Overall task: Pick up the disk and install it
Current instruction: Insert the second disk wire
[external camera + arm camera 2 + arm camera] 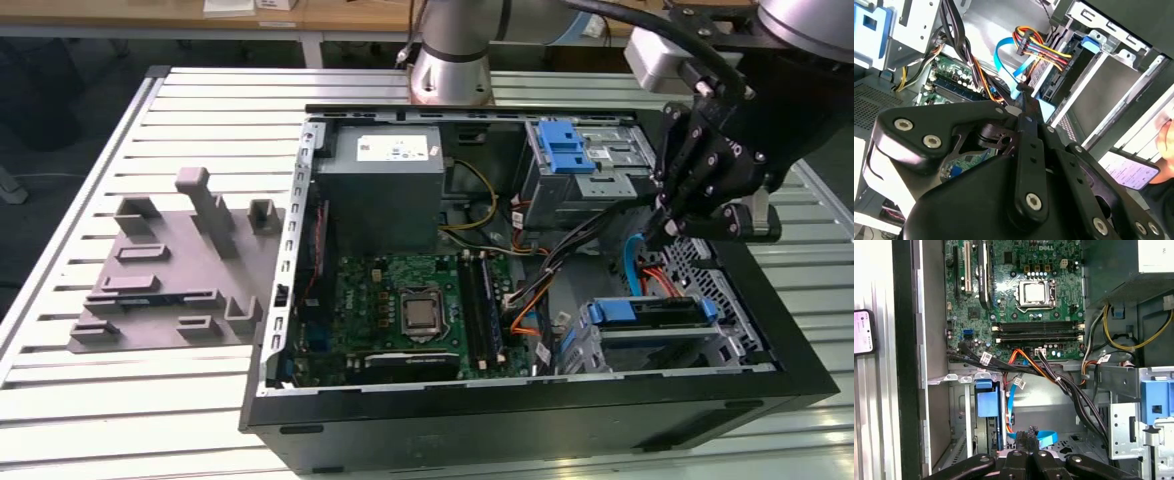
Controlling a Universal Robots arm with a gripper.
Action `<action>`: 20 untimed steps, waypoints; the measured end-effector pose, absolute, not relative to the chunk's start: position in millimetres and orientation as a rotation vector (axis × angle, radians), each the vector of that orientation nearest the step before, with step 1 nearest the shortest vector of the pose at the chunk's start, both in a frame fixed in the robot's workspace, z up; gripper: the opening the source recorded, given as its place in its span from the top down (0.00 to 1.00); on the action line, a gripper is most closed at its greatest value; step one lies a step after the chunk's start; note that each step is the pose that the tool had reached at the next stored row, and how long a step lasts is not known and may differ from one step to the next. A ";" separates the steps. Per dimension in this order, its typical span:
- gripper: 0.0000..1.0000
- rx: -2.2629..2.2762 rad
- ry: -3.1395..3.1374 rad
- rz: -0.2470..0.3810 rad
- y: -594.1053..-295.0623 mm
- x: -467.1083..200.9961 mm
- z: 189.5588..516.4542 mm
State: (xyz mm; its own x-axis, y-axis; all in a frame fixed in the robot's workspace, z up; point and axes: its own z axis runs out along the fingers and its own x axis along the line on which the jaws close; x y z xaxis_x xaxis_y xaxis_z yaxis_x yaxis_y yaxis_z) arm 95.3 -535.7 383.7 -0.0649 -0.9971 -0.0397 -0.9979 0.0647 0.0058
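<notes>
Black tool (pixel 694 190) of mine at right of exterior frame, over open computer case (pixel 534 400), fingers pressed together, pinching nothing | disk (pixel 646 313) in blue carrier sits in drive cage, lower right of exterior frame, just below tool | motherboard (pixel 407 310) centre | grey fixture (pixel 167 270) on worktop (pixel 80 400), left.

Print is present, little of it legible

The white label (pixel 395 150) on the grey metal power supply box (pixel 387 190) carries small dark print too fine to read; the lit phone screen (pixel 862 332) shows lines equally unreadable.
</notes>
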 end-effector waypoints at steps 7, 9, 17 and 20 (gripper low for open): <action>0.89 -2.130 2.273 0.048 -535.7 95.1 389.5; 0.89 -2.130 2.273 0.047 -535.5 95.1 388.8; 0.89 -2.130 2.273 0.047 -534.2 95.1 383.2; 0.89 -2.131 2.274 0.046 -533.8 95.1 381.6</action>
